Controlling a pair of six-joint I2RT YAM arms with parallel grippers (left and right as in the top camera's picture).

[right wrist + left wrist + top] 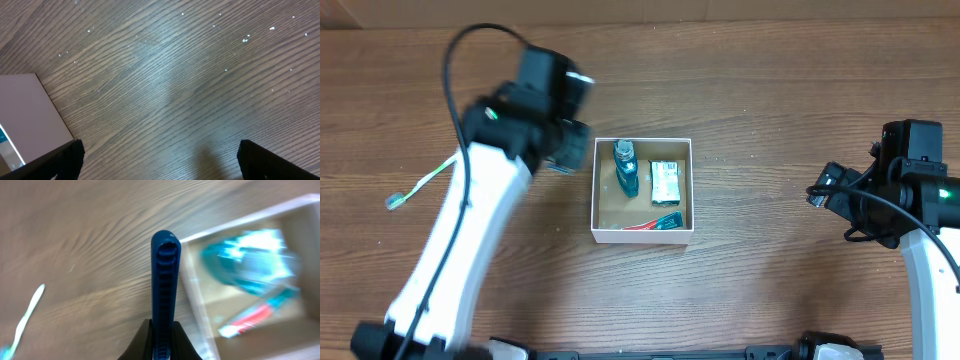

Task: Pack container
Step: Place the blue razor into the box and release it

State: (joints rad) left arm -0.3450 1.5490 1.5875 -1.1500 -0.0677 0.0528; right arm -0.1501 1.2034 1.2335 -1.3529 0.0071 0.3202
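I had the container [642, 237] mid-tabletop [770, 80], with a teal bottle [625, 166] inside. The left gripper [165, 255] hung just beside its left wall, jaws pressed together (blurry view). The right gripper [160, 148] sat well apart, jaws spread wide.

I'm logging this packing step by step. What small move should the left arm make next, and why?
Probably shift the left pincer to the right, over the container wall. It grips a blue ridged item poised just outside that wall, and bare floor shows inside.
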